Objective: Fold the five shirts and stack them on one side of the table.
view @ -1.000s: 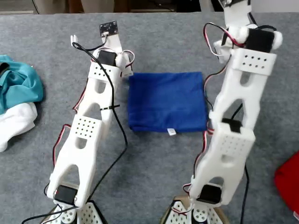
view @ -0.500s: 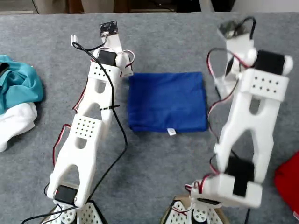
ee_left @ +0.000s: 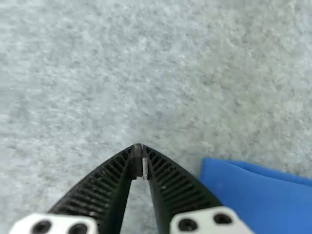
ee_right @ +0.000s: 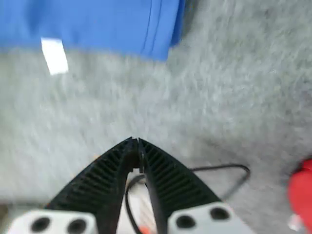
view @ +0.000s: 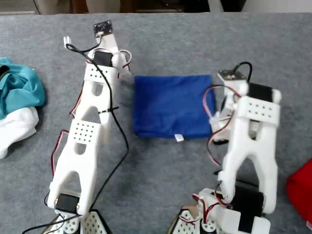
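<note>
Where the right gripper [ee_right: 136, 148] sits over the grey table [view: 165, 44], its jaws are pressed together tip to tip, with nothing between them.

- Black cable [ee_right: 217, 170]: looped on the table surface just below and to one side of the right jaws.
- Red shirt [view: 301, 187]: crumpled, well out to the right of the right jaws, at the table's edge.
- Blue shirt [view: 174, 106]: folded to a flat rectangle, lying between the two grippers. Its long axis runs across the table from one arm towards the other. A white label [view: 179, 138] sits on the edge that faces the arm bases. The near right corner lies just ahead of the right jaws.
- Left gripper [ee_left: 139, 156]: jaws closed tip to tip and empty, just beside the blue shirt's far left corner.
- White shirt [view: 17, 127] and teal shirt [view: 20, 87]: heaped together unfolded, well out to the left of the left jaws, with the teal one beyond the white.
</note>
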Available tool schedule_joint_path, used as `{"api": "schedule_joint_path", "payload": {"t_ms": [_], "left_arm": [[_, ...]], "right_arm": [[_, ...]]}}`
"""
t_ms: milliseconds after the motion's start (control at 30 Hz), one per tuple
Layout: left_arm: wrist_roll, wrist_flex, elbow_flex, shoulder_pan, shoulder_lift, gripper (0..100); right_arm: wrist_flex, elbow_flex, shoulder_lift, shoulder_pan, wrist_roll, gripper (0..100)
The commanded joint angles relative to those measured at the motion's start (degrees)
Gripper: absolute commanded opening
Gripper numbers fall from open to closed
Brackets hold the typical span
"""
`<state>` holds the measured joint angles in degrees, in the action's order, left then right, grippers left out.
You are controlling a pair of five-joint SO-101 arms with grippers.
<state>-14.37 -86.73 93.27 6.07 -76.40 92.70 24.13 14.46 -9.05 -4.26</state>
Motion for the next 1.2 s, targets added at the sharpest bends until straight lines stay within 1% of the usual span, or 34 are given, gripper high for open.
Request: {"api": "schedule_joint_path", "payload": {"t_ms": [0, 133, 267, 467, 633, 700, 767, 900, 967, 1067, 1167], "left_arm": [[0.26, 0.97, 2.64, -1.93, 0.75, 2], [0.18, 1.41, 2.64, -2.64, 0.75, 2], [0.18, 1.41, 2.64, -2.29, 0.75, 2], [0.26, 1.32, 2.64, -2.2, 0.75, 2], [0.35, 1.41, 2.64, -2.2, 0.75, 2], [0.35, 1.41, 2.64, -2.2, 0.75, 2], [0.35, 1.41, 2.64, -2.2, 0.75, 2], [0.35, 1.41, 2.64, -2.11, 0.75, 2], [0.35, 1.41, 2.64, -2.11, 0.75, 2], [0.44, 1.49, 2.64, -2.11, 0.75, 2], [0.44, 1.49, 2.64, -2.11, 0.75, 2]], "right_arm": [[-9.49, 1.98, -0.13, 5.23, 12.92, 0.6], [-14.86, 2.15, -5.23, 9.27, 28.84, 0.8], [-15.21, 2.15, -9.8, 9.8, 37.45, 0.9], [-16.79, 1.71, -12.26, 9.54, 42.81, 0.9], [-17.49, -0.31, -9.36, 9.36, 43.43, 1.3], [-17.49, -0.13, -7.6, 8.92, 44.92, 5.1], [-17.49, -0.04, -6.29, 8.75, 47.21, 12.2], [-18.64, 1.1, -5.85, 8.92, 49.41, 26.1], [-21.98, 3.3, -5.85, 9.1, 50.73, 31.8], [-30.07, 7.34, -5.85, 9.45, 54.24, 39.6], [-37.89, 9.98, -5.85, 11.12, 58.02, 41.9]]}}
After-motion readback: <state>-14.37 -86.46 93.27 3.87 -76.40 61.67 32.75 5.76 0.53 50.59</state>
